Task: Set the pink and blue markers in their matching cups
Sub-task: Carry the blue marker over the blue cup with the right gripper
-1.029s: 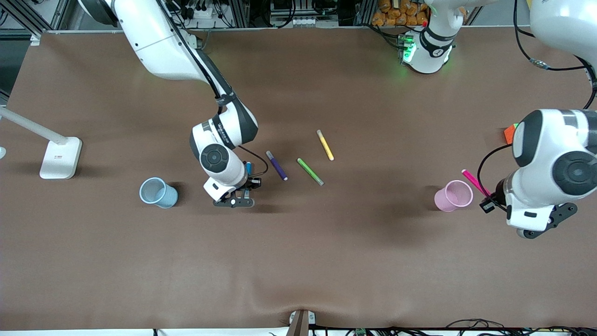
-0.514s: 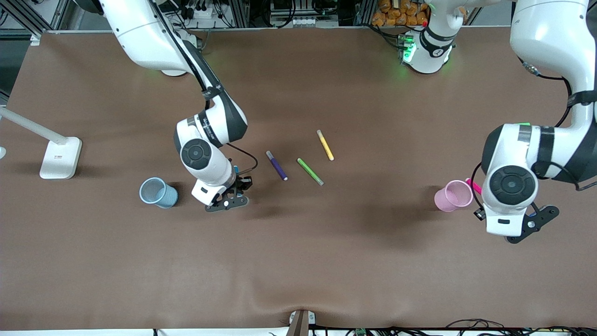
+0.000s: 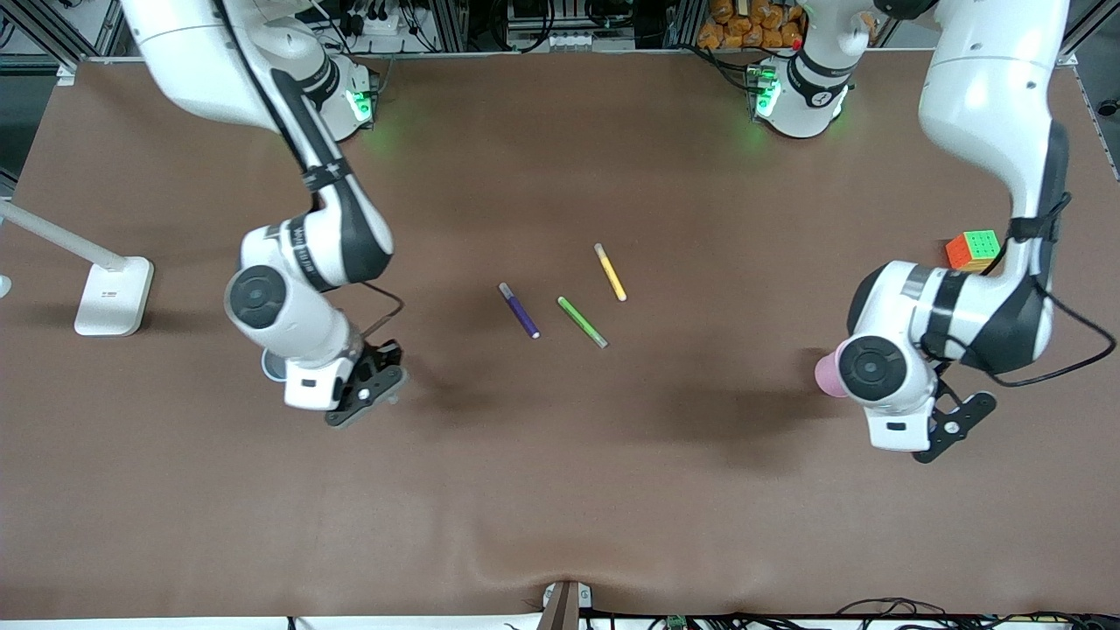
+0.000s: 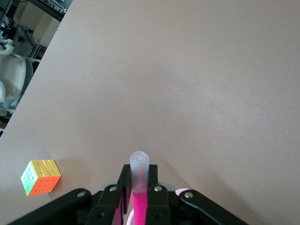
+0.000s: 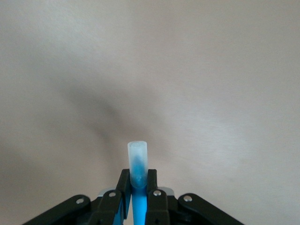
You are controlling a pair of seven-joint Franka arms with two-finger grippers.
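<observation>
My right gripper [image 5: 138, 180] is shut on the blue marker [image 5: 138, 171], whose greyish end sticks out past the fingers. In the front view the right hand hangs in front of the pale blue cup [image 3: 268, 367], and only a sliver of the cup shows. My left gripper [image 4: 139, 178] is shut on the pink marker [image 4: 139, 197], its greyish cap pointing forward. The left hand hangs over the pale pink cup [image 3: 824, 372], which it partly covers. The cup's rim [image 4: 184, 191] peeks out beside the left fingers. Both markers are hidden in the front view.
A dark purple marker [image 3: 519, 310], a green marker [image 3: 582, 321] and a yellow marker [image 3: 610, 272] lie mid-table. A colour cube [image 3: 972, 249] sits near the left arm. A white stand base [image 3: 114, 296] is at the right arm's end.
The right arm has carried the blue marker sideways toward the blue cup. The left arm has carried the pink marker to over the pink cup. Both grippers stayed shut.
</observation>
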